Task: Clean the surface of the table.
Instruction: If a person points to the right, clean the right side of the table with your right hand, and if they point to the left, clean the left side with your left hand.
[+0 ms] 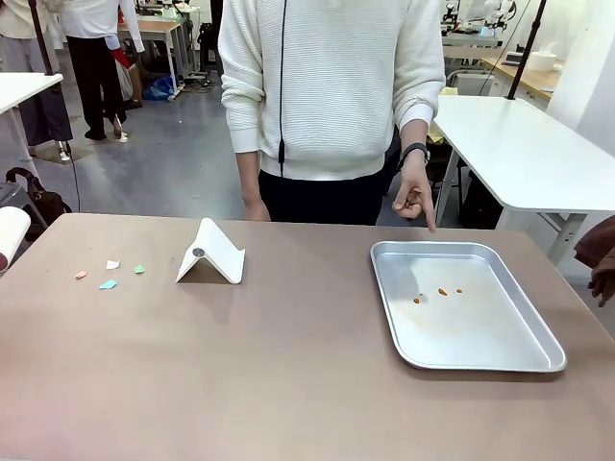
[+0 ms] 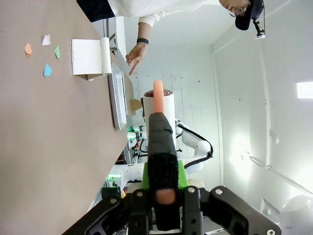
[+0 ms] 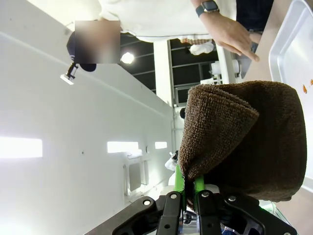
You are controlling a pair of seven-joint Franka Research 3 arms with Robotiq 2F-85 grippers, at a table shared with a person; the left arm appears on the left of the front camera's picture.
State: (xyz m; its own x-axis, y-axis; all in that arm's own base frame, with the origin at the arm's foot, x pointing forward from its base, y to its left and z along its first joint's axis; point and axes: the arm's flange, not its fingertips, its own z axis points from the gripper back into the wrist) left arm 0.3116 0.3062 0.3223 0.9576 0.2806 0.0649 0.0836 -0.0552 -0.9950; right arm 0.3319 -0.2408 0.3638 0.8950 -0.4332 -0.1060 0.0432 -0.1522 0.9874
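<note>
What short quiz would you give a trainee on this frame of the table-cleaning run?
1. True or false: the paper scraps lie inside the metal tray.
2. What does the right pincer grip? A) brown cloth B) yellow sponge C) glass jar
3. What is the person's hand pointing down toward?

Key:
1. False. They lie on the table, well left of the tray.
2. A.
3. The tray's far rim.
</note>
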